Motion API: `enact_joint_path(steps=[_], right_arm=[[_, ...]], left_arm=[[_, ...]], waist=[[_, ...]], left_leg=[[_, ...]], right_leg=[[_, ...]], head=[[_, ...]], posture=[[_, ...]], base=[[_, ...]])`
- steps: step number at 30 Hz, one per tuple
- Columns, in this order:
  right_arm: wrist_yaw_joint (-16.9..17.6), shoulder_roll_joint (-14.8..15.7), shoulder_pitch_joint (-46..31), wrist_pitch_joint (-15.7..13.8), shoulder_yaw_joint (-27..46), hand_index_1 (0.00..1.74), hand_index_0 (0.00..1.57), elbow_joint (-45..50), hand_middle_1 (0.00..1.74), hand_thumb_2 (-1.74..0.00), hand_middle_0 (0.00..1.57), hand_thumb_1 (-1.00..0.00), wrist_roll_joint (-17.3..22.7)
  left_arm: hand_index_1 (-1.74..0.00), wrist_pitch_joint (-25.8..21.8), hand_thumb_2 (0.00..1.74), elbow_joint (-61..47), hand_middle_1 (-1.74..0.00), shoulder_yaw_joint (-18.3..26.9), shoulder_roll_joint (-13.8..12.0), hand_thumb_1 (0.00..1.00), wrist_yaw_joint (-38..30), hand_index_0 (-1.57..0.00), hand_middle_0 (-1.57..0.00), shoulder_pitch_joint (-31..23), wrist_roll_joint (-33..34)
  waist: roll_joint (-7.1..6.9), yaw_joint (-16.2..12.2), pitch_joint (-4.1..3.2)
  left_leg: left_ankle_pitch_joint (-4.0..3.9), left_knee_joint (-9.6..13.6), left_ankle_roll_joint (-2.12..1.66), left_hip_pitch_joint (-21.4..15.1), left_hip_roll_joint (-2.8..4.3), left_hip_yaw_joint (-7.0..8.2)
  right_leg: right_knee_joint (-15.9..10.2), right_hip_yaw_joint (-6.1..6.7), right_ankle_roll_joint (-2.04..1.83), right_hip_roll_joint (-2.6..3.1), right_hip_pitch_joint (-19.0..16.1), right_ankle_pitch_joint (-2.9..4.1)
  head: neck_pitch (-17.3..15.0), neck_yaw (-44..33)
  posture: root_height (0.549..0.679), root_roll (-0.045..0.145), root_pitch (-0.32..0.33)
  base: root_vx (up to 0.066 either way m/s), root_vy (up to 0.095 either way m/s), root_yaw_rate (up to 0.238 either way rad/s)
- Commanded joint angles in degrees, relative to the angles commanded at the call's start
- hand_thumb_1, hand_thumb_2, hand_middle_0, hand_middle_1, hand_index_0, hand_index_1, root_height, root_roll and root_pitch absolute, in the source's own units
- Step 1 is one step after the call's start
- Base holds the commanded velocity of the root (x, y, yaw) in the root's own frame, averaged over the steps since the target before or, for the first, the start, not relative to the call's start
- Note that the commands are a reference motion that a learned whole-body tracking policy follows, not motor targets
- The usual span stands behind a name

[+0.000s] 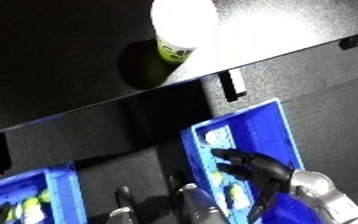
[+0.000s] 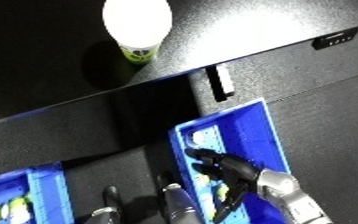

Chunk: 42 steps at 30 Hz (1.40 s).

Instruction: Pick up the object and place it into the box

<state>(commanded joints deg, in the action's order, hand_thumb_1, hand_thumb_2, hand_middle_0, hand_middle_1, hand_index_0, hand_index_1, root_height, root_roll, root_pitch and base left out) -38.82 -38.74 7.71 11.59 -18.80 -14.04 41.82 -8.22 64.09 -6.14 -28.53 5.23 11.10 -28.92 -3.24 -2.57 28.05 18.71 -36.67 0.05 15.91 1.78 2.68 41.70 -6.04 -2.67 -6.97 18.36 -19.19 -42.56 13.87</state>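
Observation:
A white bottle (image 1: pixel 182 25) with a green label stands on the black table top, far from both hands. Below the table edge sits a blue bin (image 1: pixel 266 116). My right hand (image 1: pixel 262 170) hangs over its inside, fingers spread and relaxed, with nothing clearly between them. Small white and green items (image 1: pixel 218 178) lie in the bin beside those fingers. My feet show at the bottom centre, left of that bin.
A second blue bin (image 1: pixel 65 186) with several green and white items lies at the lower left. The table's glossy black front band (image 1: pixel 113 120) runs diagonally across the view, with a white-marked slot (image 1: pixel 235 82) and a small label (image 2: pixel 335 39) on it.

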Motion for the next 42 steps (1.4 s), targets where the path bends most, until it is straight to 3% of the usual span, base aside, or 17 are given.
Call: enact_joint_path(steps=[4,8,11,15,20,23,29,34,37,39,42], right_arm=[[-6.67,-2.14,0.04,2.90,1.88,0.00,0.00,6.37,0.00,0.00,0.00,0.00,4.48],[-11.15,-4.65,0.87,3.51,4.00,0.00,0.00,12.74,0.00,0.00,0.00,0.00,9.44],[-12.08,-5.02,1.93,1.55,6.50,0.00,0.00,17.31,0.00,0.00,0.00,0.00,14.96],[-9.47,-3.62,4.45,-4.27,10.06,0.00,0.00,22.45,0.00,0.00,0.00,0.00,21.29],[-3.64,0.21,7.66,-13.07,15.03,0.00,0.00,27.53,0.00,0.00,0.00,0.00,24.81],[1.78,3.52,9.78,-17.95,18.58,0.00,0.00,28.51,0.00,0.00,0.00,0.00,24.37],[13.55,6.37,12.91,-25.95,23.82,0.00,0.00,26.11,0.00,0.00,0.00,0.00,19.22],[23.82,5.28,15.11,-31.36,24.96,0.00,0.00,21.60,0.00,0.00,0.00,0.00,10.86],[30.95,3.99,16.72,-32.12,24.77,0.00,0.00,18.97,0.00,0.00,0.00,0.00,4.98],[36.78,2.69,18.25,-29.14,23.06,0.00,0.00,17.71,0.00,0.00,0.00,0.00,0.16],[39.37,1.90,19.01,-26.78,21.41,0.00,0.00,17.00,0.00,0.00,0.00,0.00,-2.17]], left_arm=[[0.00,-1.15,0.00,2.17,0.00,-0.04,-0.52,0.00,0.80,0.00,0.00,-0.19,-0.13],[0.00,-2.08,0.00,3.74,0.00,-0.28,-0.86,0.00,1.54,0.00,0.00,-0.51,-0.44],[0.00,-2.59,0.00,4.58,0.00,-0.45,-0.79,0.00,2.06,0.00,0.00,-0.91,-0.14],[0.00,-3.11,0.00,5.41,0.00,-0.49,-0.01,0.00,2.26,0.00,0.00,-1.18,0.30],[0.00,-3.63,0.00,6.31,0.00,-0.32,1.63,0.00,1.90,0.00,0.00,-1.15,0.64],[0.00,-3.51,0.00,6.40,0.00,-0.21,2.78,0.00,1.51,0.00,0.00,-1.12,1.05],[0.00,-2.91,0.00,5.33,0.00,-0.65,4.36,0.00,0.68,0.00,0.00,-1.57,1.01],[0.00,-1.98,0.00,3.58,0.00,-1.26,5.05,0.00,-0.26,0.00,0.00,-2.33,1.11],[0.00,-1.20,0.00,2.77,0.00,-1.61,5.37,0.00,-0.91,0.00,0.00,-2.54,1.32],[0.00,-0.38,0.00,1.84,0.00,-1.96,5.59,0.00,-1.56,0.00,0.00,-2.73,1.40],[0.00,-0.06,0.00,1.40,0.00,-2.09,5.61,0.00,-1.73,0.00,0.00,-2.98,1.48]], waist=[[-0.62,-0.16,-0.72],[-1.02,-0.27,-1.35],[-1.16,-0.29,-1.80],[-0.96,-0.33,-2.31],[-0.29,-0.65,-2.71],[0.26,-0.88,-2.96],[1.21,-1.03,-3.14],[1.77,-0.65,-2.98],[2.04,-0.34,-2.82],[2.28,0.15,-2.61],[2.39,0.54,-2.49]], left_leg=[[0.05,-0.15,-0.29,0.41,0.44,0.25],[0.17,-0.40,-0.60,0.68,0.73,0.43],[0.42,-0.68,-0.73,0.82,0.79,0.44],[0.90,-1.43,-0.77,1.25,0.82,0.48],[1.31,-2.19,-0.71,1.81,0.66,0.60],[1.60,-2.50,-0.62,1.87,0.45,0.71],[1.93,-2.98,-0.34,1.80,0.18,0.95],[2.13,-3.57,-0.14,1.81,-0.14,0.90],[2.24,-3.85,0.11,1.68,-0.39,0.70],[2.40,-4.23,0.38,1.61,-0.69,0.45],[2.48,-4.50,0.54,1.60,-0.87,0.23]], right_leg=[[0.11,-0.14,-0.10,0.00,0.25,-0.20],[0.22,-0.28,-0.09,-0.03,0.38,-0.35],[0.26,-0.34,-0.11,-0.03,0.34,-0.47],[0.71,-0.41,-0.02,-0.03,0.57,-0.78],[1.38,-0.38,0.20,0.11,0.97,-1.16],[1.58,-0.38,0.37,0.20,0.99,-1.30],[1.71,-0.19,0.76,0.37,0.92,-1.36],[1.85,-0.04,1.03,0.42,0.75,-1.39],[2.06,0.07,1.26,0.45,0.61,-1.50],[2.50,0.14,1.59,0.46,0.52,-1.78],[2.89,0.14,1.83,0.42,0.49,-1.99]], head=[[1.31,-0.95],[2.56,-1.53],[3.69,-1.39],[5.04,-1.48],[6.53,-1.58],[6.83,-1.40],[7.17,-1.60],[6.70,-0.91],[6.59,-0.25],[6.17,0.27],[5.96,0.94]], posture=[[0.639,0.023,-0.047],[0.639,0.023,-0.043],[0.639,0.025,-0.042],[0.639,0.027,-0.040],[0.638,0.030,-0.037],[0.638,0.032,-0.037],[0.638,0.034,-0.040],[0.638,0.037,-0.047],[0.638,0.039,-0.052],[0.637,0.040,-0.057],[0.636,0.041,-0.061]], base=[[0.007,-0.027,-0.052],[0.013,-0.017,-0.012],[0.029,-0.014,0.018],[0.022,-0.001,0.010],[0.014,0.018,0.007],[0.027,0.029,0.005],[0.030,0.025,-0.009],[0.032,0.012,0.010],[0.043,0.007,0.006],[0.043,0.004,0.015],[0.046,0.000,0.035]])
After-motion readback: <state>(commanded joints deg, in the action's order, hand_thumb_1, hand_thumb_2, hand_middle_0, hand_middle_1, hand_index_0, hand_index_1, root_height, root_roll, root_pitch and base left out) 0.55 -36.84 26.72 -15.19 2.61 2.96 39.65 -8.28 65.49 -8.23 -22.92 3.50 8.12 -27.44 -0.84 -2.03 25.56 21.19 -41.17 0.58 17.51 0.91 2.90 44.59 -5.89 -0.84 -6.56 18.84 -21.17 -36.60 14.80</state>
